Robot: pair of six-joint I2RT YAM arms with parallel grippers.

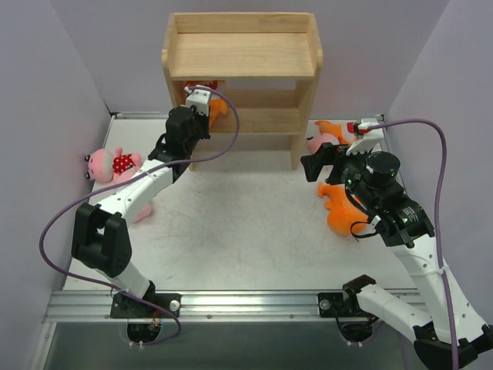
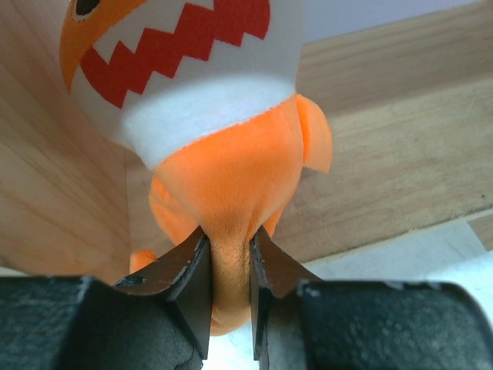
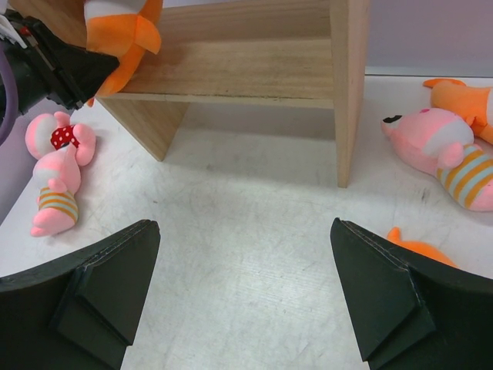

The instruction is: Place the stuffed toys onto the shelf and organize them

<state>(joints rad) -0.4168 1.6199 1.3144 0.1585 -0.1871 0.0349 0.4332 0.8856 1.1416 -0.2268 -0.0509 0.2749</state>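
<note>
Left tool [image 2: 229, 239] is clamped on the tail end of an orange fish toy [image 2: 231, 162], toothy mouth pointing away from the wrist. The fish is inside the shelf [image 1: 239, 54], at the left end of a lower tier by the side panel (can't tell if it's resting on the board).

Right tool [image 3: 243, 231] has its fingers wide apart and holds nothing. It hangs over the worktop [image 1: 231, 231], just right of the shelf front.

Still on the worktop:
- Polka-dot doll [image 1: 115, 164] and a striped doll [image 3: 54, 202], close together left of the shelf.
- Second striped doll [image 3: 447, 150], touching an orange fish [image 3: 462, 100], right of the shelf.
- Third fish [image 1: 343, 212], partly under the right arm.
</note>
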